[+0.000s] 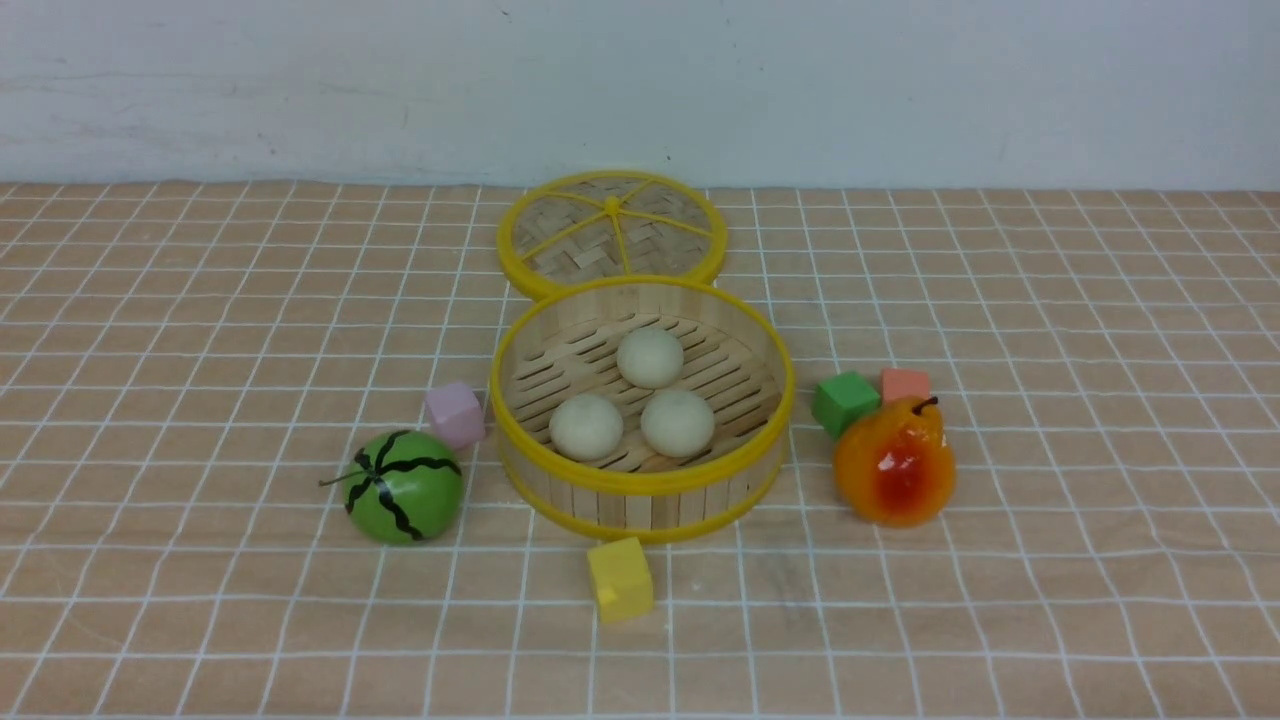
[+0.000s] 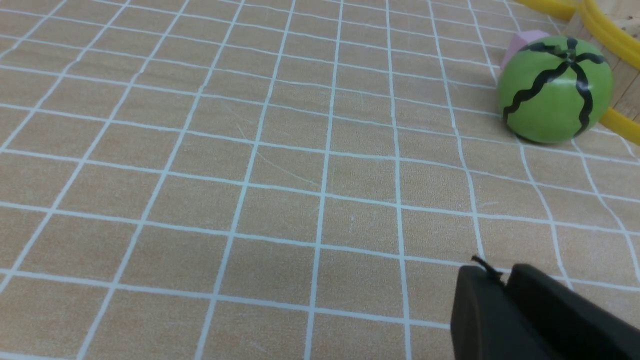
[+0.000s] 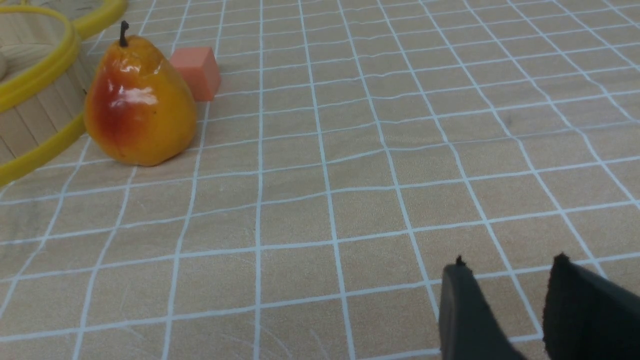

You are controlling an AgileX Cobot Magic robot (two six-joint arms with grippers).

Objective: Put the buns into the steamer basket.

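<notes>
The left pincer (image 2: 492,274) has its tips together, with no gap to be seen between them and nothing in their hold; the right pincer (image 3: 510,260) stands partly open, a narrow strip of worktop (image 3: 260,210) showing between its tips, and it too is empty. Ahead of the left pincer and inward lies the melon (image 1: 404,487), with the pink block (image 1: 455,415) just beyond; ahead of the right pincer and inward sits the pear (image 1: 895,465), near the green block (image 1: 846,404) and the red block (image 1: 905,386). Farther in, between the two pincers' sides and well apart from both, is the basket (image 1: 640,482), and all three buns, the far one (image 1: 650,358), the left one (image 1: 587,427) and the right one (image 1: 678,424), rest on its slats. The placing looks done, so the step in hand is probably just to keep both arms back and settle them. Do it well by making any last move outward, away from the rim, so that neither pincer clips the melon or the pear and nudges it against the basket. The buns sit inside the wall and need no straightening; a needless reach could set them rolling. The lid (image 1: 560,240), beyond the basket from both pincers, is best left alone, since the task does not ask for it.
</notes>
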